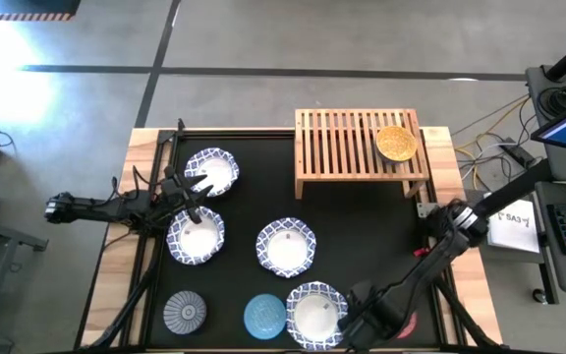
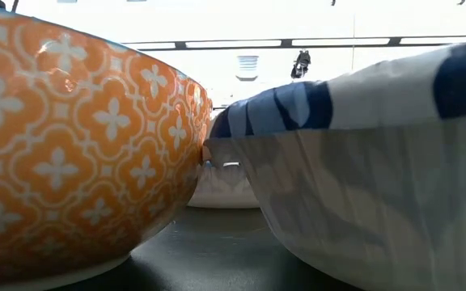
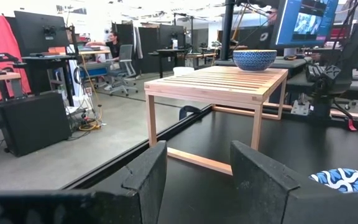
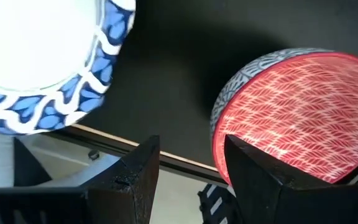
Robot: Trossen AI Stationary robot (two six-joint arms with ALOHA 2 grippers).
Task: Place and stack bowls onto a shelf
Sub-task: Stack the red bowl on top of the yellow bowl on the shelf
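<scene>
- Surface [image 1: 273,177]: a black mat over a light-wood top. Bare mat lies between the shelf and the bowls, and between the middle bowl and the left-hand pair.
- Left arm [image 1: 96,207]: reaches in low and level from the surface's left edge. Its left hand [image 1: 197,190] sits between two white bowls, and its fingers [image 3: 146,177] are parted with nothing between them; the left wrist view looks past them to the shelf.
- Right arm [image 1: 460,231]: angles from the right edge down toward the near edge. Its right hand [image 4: 188,165] hangs over that edge, fingers spread wide and empty, just beside the red bowl.
- Shelf [image 1: 360,149]: a low, light-wood rack with a slatted top and short legs, standing at the far right of the mat. Most of its slats are free.
- White bowls with blue-patterned rims: one at far left [image 1: 211,169], one just below it [image 1: 196,237], one at centre [image 1: 285,245], one at the near edge [image 1: 314,312].
- Yellow bowl [image 1: 396,143]: on the shelf's right end, blue-patterned outside.
- Light blue bowl [image 1: 263,315]: near edge, touching the near white bowl.
- Grey bowl [image 1: 184,312]: radial lines inside, left of the light blue one.
- Red bowl [image 4: 297,112]: leaf-like pattern, grey-blue outer wall, close to the mat's edge.
</scene>
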